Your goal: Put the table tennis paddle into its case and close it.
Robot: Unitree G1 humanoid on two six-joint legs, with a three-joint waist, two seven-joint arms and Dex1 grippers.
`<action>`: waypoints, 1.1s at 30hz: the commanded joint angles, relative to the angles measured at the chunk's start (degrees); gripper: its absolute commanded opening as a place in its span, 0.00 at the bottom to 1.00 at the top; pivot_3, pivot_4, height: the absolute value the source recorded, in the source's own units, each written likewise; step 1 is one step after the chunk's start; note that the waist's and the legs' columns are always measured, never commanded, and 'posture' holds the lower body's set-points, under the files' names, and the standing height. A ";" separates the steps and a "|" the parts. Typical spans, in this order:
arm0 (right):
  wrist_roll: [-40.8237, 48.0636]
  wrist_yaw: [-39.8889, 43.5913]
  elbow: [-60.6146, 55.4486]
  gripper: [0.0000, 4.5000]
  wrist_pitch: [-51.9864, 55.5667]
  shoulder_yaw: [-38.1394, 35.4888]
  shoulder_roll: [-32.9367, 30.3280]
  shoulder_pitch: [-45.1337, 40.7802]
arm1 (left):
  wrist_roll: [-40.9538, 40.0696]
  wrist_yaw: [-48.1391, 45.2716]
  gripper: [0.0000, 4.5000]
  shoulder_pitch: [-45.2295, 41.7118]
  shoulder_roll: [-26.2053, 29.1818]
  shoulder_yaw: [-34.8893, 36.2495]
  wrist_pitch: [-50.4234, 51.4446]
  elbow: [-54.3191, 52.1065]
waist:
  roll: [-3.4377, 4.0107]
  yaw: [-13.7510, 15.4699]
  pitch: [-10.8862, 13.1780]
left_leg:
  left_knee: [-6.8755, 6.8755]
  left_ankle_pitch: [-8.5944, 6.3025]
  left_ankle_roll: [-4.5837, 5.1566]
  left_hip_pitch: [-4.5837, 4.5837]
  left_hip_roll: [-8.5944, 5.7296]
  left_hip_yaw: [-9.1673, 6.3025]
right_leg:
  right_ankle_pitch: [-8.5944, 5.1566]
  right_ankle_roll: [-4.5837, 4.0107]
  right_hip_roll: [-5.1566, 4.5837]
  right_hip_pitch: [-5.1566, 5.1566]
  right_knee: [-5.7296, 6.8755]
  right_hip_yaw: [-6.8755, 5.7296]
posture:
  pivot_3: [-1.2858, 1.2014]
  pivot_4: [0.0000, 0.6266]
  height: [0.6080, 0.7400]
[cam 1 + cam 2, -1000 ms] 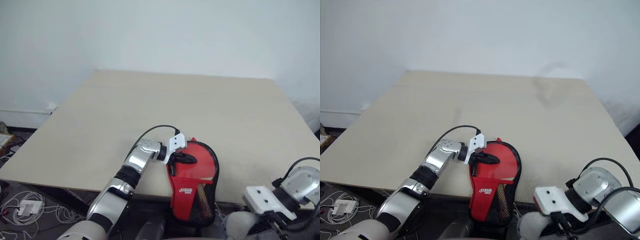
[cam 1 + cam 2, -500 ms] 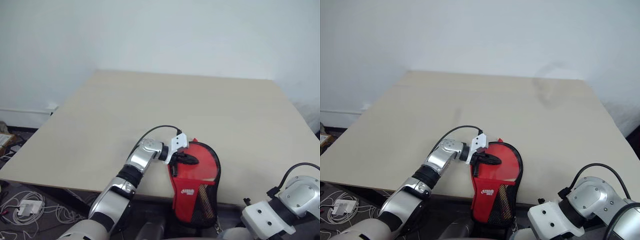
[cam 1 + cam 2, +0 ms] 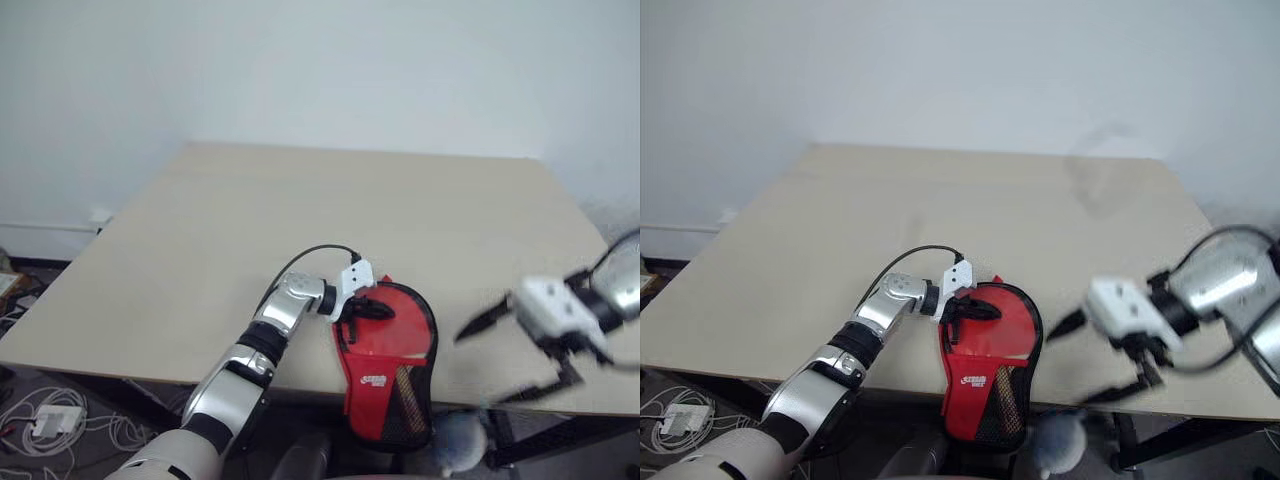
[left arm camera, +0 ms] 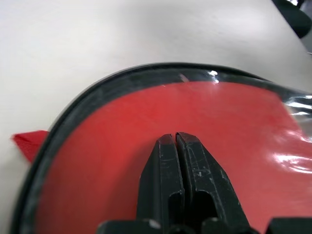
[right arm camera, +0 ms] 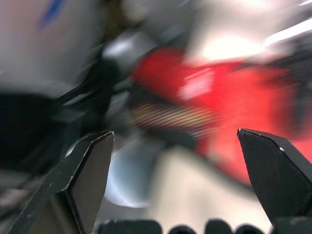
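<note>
Case point(image 3: 386, 362), red face up, overhangs the worktop point(image 3: 300, 230) edge at lower centre under the shut left claw point(image 3: 376, 311), while the right claw point(image 3: 520, 355) has risen wide open and empty, ready to assist closing.

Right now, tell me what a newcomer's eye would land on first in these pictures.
The red and black case draws the eye first, lying at the near edge of the beige table and drooping over it. The left gripper rests shut on the case's red top. To the right, the right gripper hangs wide open over the table's near edge.
</note>
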 commanded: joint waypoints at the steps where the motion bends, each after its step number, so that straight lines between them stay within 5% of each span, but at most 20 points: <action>1: -5.31 -10.88 12.24 0.99 2.98 1.59 8.78 -7.54 | 0.66 1.58 0.00 1.29 2.09 1.05 0.05 -0.58 | -0.06 -0.25 -0.04 | -0.03 -0.02 -0.05 0.02 0.04 0.00 | 0.01 0.00 0.07 -0.08 -0.02 0.00 | 0.52 0.00 0.75; 3: -7.72 -16.23 16.67 0.99 2.46 1.75 13.66 -8.61 | -0.53 1.61 0.00 2.62 3.42 2.40 0.65 -3.80 | -0.06 0.15 -0.04 | -0.10 -0.03 -0.05 -0.09 -0.07 0.03 | 0.11 0.14 0.09 -0.28 0.00 -0.12 | 0.52 0.00 0.75; 6: -10.96 -23.19 21.05 1.00 2.29 2.21 19.33 -7.70 | -3.00 2.52 0.13 5.72 6.02 5.36 2.25 -10.82 | -0.06 0.46 -0.06 | -0.08 -0.10 -0.18 -0.32 -0.14 0.07 | 0.29 -0.11 0.26 -0.61 0.06 0.03 | 0.52 0.00 0.75; 12: -14.70 -33.28 25.07 1.00 5.07 3.40 27.87 -3.71 | -12.63 5.88 0.58 15.63 11.73 14.28 14.66 -33.02 | 0.03 0.81 0.00 | 0.02 -0.04 -0.18 -0.53 -0.17 0.21 | 0.35 -0.13 0.41 -0.93 0.20 0.23 | 0.52 0.00 0.75; 18: -15.61 -34.77 25.97 1.00 4.06 4.36 31.79 0.55 | -20.13 14.64 0.99 23.93 15.52 25.55 23.62 -48.03 | 0.29 0.88 0.16 | 0.09 -0.03 -0.15 -0.47 -0.17 0.11 | 0.47 -0.05 0.56 -0.91 0.20 0.32 | 0.52 0.00 0.75; 27: -16.67 -40.33 36.06 1.00 3.06 1.65 37.05 -0.15 | -25.52 18.36 0.99 31.05 19.06 30.91 27.41 -54.86 | 0.39 0.78 0.20 | -0.03 0.01 -0.26 0.14 -0.14 0.03 | 0.68 -0.22 1.26 -0.94 0.25 1.32 | 0.52 0.00 0.75; 33: -16.12 -41.77 39.21 0.66 5.31 0.25 39.33 -1.30 | -25.57 19.90 1.00 32.05 19.04 29.83 27.30 -55.57 | 0.39 0.81 0.18 | -0.05 0.02 -0.30 0.17 -0.06 0.09 | 0.90 -0.51 1.36 -0.97 0.25 1.40 | 0.52 0.00 0.75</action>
